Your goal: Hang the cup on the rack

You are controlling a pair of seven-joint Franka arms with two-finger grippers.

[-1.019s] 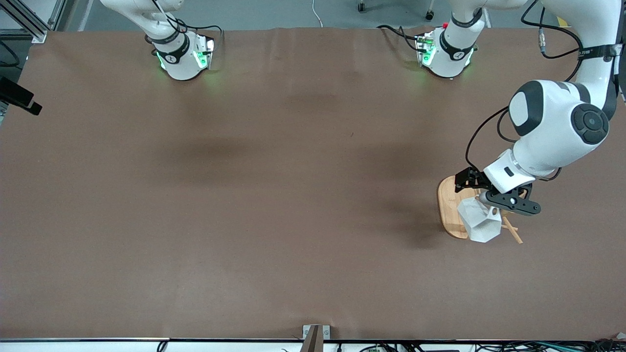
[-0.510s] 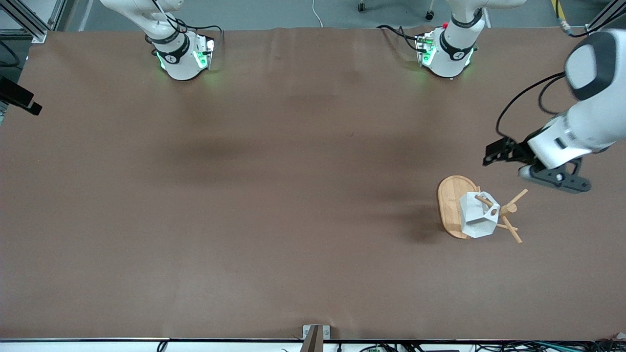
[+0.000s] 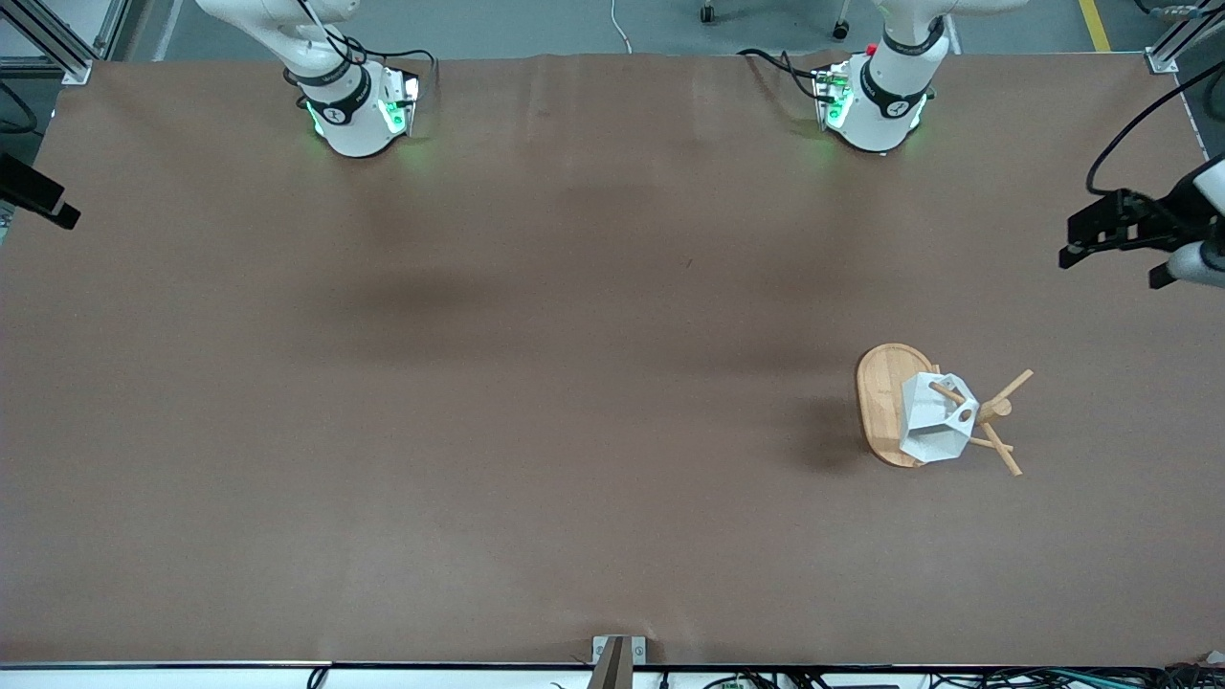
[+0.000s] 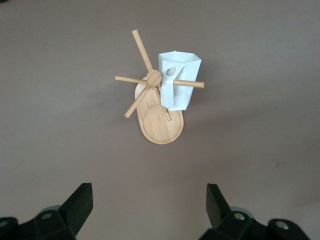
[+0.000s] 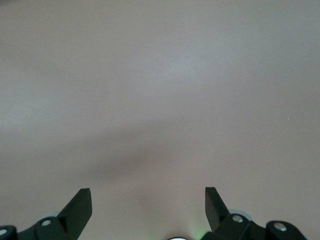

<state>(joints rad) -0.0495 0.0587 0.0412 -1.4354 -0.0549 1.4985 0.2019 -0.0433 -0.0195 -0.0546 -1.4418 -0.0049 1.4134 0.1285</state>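
The left gripper (image 4: 148, 210) hangs in the air with its fingers spread wide and nothing between them, over the worktop (image 3: 536, 402) at the left arm's end, seen at about three o'clock in the front view (image 3: 1163, 249). It is well apart from the rack. The right gripper (image 5: 147, 210) is likewise wide open and empty, with only bare worktop under it; that arm waits.

The cup (image 3: 933, 419) hangs on the rack (image 3: 885, 402), toward the left arm's end of the worktop. One thin peg runs through the loop of its handle, so the cup dangles from the handle, with its body over the rack's base.

The cup is small, white and faceted, with flat angular panels. The rack is light wood, with an oval flat base, a central post and thin pegs spreading outward like spokes. In the front view the base's long axis runs roughly from twelve to six o'clock.
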